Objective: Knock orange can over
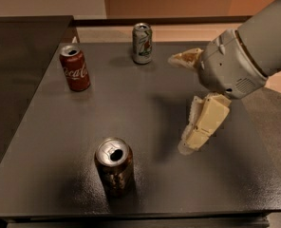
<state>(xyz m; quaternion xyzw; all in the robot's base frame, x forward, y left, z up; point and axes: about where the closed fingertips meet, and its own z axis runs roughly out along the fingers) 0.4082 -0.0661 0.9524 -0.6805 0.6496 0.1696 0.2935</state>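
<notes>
The orange can (114,169) stands upright near the front edge of the dark table (45,141); its sides are mottled orange-brown and its silver top has an open tab hole. My gripper (177,103) hangs over the right middle of the table, to the right of the can and a little behind it, clear of it. It is open and empty: one cream finger (184,57) points left and the other finger (200,127) points down toward the table.
A red Coca-Cola can (75,68) stands upright at the back left. A white-and-green can (142,42) stands upright at the back centre. A darker counter (22,37) adjoins the table's left side. The table's right edge is under my arm.
</notes>
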